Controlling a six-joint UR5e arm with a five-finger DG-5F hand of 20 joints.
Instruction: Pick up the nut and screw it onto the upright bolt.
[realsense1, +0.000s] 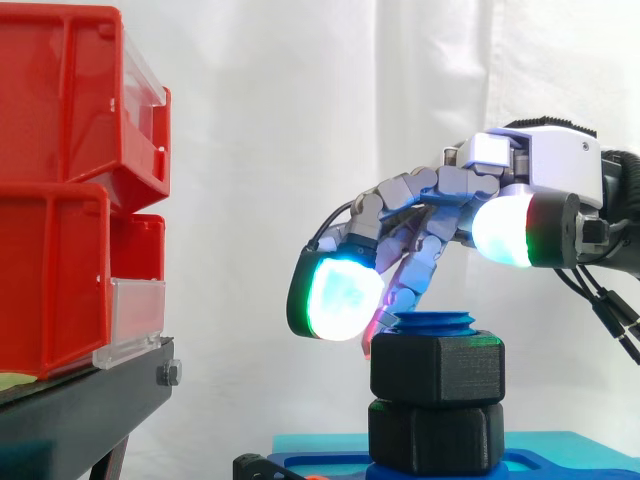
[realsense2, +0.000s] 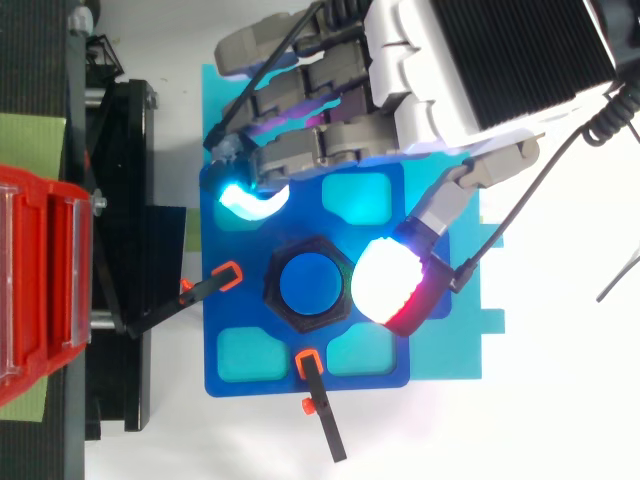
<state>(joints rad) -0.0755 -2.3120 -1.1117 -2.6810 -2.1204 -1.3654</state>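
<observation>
A blue upright bolt (realsense1: 435, 322) stands on a blue base plate (realsense2: 240, 350). Two black hex nuts sit on it, one above the other: the upper nut (realsense1: 437, 368) just below the bolt's top, the lower nut (realsense1: 435, 435) at the plate. From above, the upper nut (realsense2: 275, 290) rings the bolt's round top (realsense2: 308, 283). My hand (realsense1: 540, 165) hovers over the bolt from the right, open, its fingers loosely bent and spread. A cyan-glowing fingertip (realsense1: 340, 295) hangs left of the bolt top. The white-glowing thumb pad (realsense2: 390, 283) lies beside the nut's right edge, higher than the nut.
Red bins (realsense1: 60, 200) are stacked on a black stand (realsense1: 80, 400) at the left. The blue plate rests on a teal board (realsense2: 440, 340), with two black orange-tipped clamps (realsense2: 225, 278) (realsense2: 308, 362) at its left and front edges.
</observation>
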